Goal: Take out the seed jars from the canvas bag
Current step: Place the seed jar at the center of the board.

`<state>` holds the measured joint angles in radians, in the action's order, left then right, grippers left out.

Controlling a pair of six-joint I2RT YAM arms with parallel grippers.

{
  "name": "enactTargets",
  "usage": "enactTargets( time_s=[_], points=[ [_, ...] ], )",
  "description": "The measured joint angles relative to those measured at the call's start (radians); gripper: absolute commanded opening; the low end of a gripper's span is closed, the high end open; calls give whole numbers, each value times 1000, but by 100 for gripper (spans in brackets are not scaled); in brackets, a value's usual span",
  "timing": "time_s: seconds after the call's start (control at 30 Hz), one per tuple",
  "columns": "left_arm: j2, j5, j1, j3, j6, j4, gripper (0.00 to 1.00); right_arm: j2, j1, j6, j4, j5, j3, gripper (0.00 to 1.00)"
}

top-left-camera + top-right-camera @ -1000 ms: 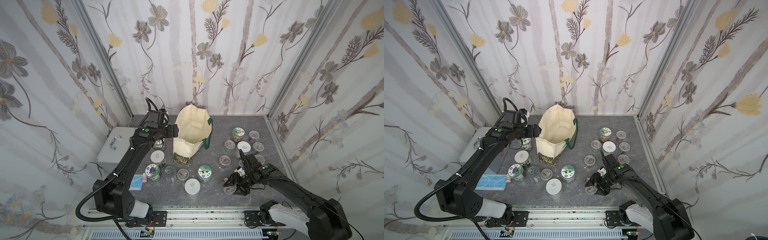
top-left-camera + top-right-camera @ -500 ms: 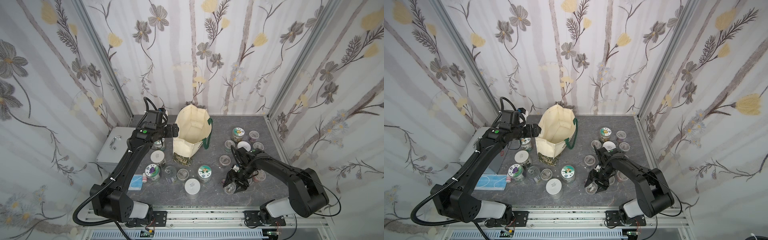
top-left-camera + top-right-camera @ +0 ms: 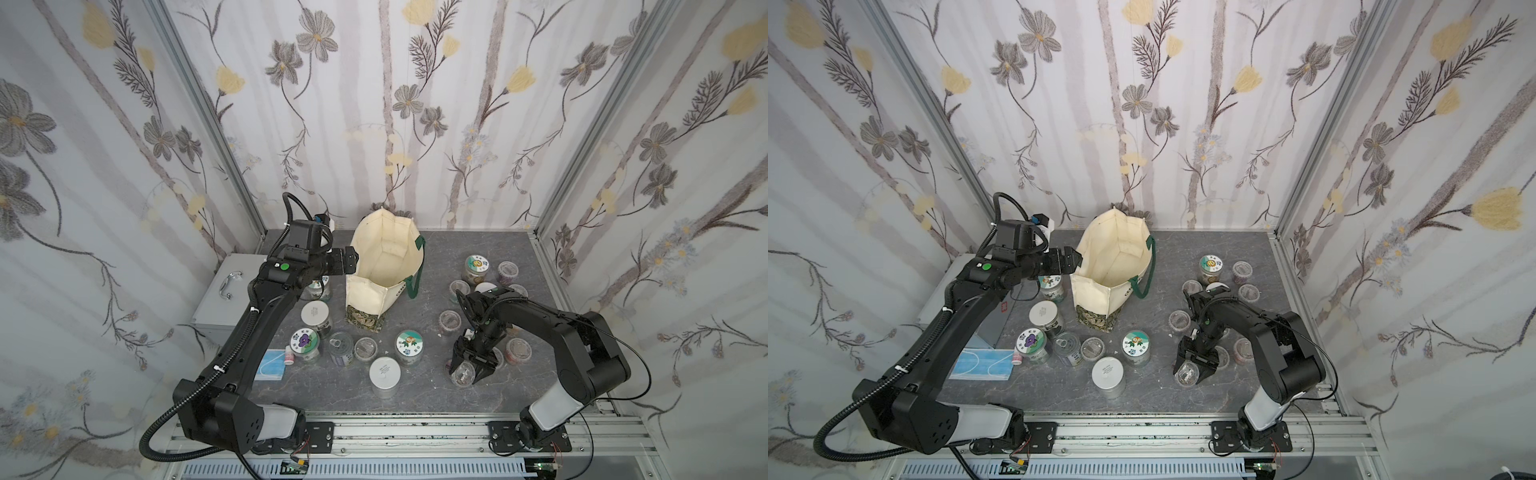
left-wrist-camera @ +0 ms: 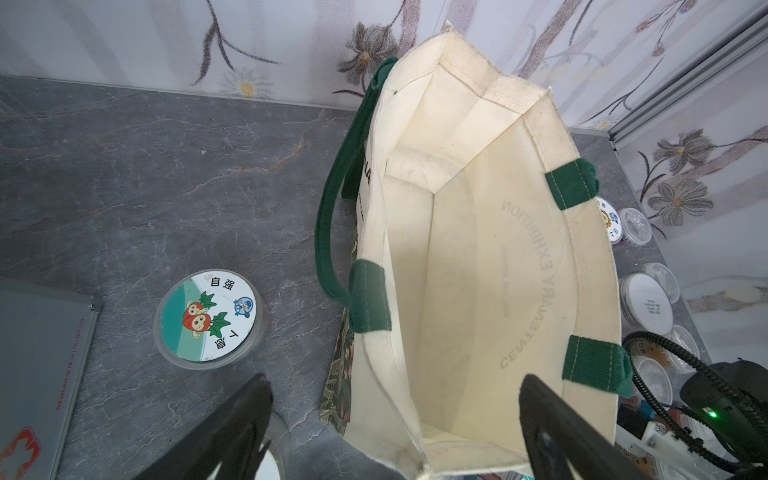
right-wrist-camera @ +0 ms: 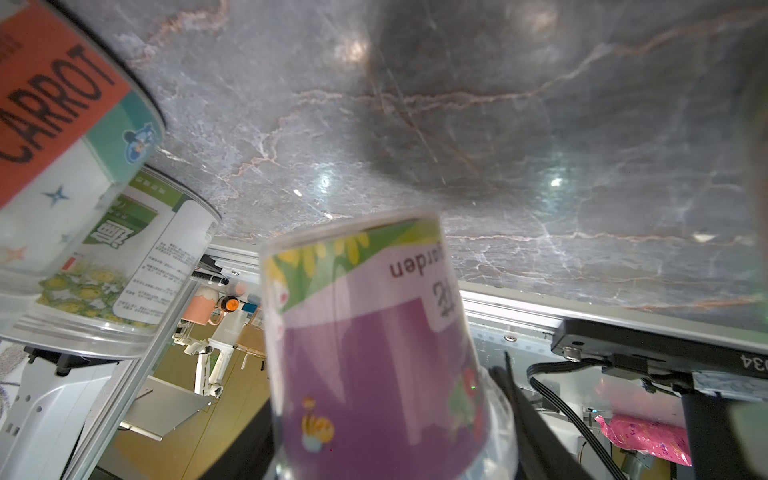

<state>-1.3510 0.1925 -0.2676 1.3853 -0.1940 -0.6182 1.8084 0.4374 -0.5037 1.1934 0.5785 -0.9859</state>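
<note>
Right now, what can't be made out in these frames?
Lettering on bag: too small, top views; turned away, left wrist view.
Most of jar beside bag: under left arm, top views.
Label on held jar: blurred, cut off, right wrist view.
Most of white-lidded jar: behind right arm, top views.

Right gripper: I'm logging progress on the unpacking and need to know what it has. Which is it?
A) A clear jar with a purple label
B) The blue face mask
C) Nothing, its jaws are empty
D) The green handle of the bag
A: the right gripper is closed on a clear seed jar with a purple label, as the right wrist view shows close up, near the table's front edge.
</note>
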Motion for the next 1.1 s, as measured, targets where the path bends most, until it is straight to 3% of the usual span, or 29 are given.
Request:
enactTargets(
  time_s=[0.33,0.8,1.1],
  points=[
    [19,20,0,0,0,0,94,63,0,19,17,-32,-12,64],
    [29,29,0,0,0,0,95,114,0,34,49,-57,-126,92],
    [51,29,0,-23,1,6,97,-35,13,-16,40,-88,-224,100]
  ],
)
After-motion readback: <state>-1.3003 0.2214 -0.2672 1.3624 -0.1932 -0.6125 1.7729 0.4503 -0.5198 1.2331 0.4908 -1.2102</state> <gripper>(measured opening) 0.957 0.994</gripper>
